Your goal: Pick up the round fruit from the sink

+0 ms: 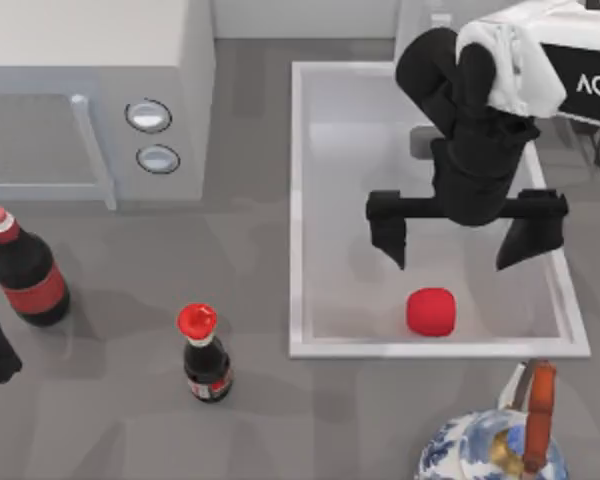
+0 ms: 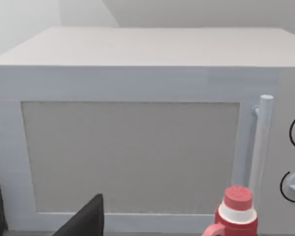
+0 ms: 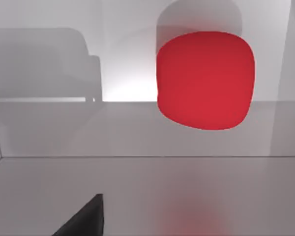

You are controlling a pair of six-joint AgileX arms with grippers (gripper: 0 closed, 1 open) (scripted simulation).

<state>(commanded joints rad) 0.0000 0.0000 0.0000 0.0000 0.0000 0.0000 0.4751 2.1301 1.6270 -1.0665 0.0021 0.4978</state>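
We see our right gripper (image 1: 450,245) hanging over the sink (image 1: 296,200), fingers spread wide, with the round fruit (image 1: 431,311) lying in the basin just nearer the front rim than the fingertips (apart from them). Left of the gripper, outside the sink, stand the microwave (image 1: 90,90) and two bottles (image 1: 205,352) (image 1: 25,268); the kettle (image 1: 495,440) sits before the sink's front rim

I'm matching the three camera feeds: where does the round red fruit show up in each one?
Top view: round fruit on the sink floor, near its front rim, below the right gripper.
Left wrist view: not in it.
Right wrist view: fruit ahead.
Shared landmark: the sink floor.
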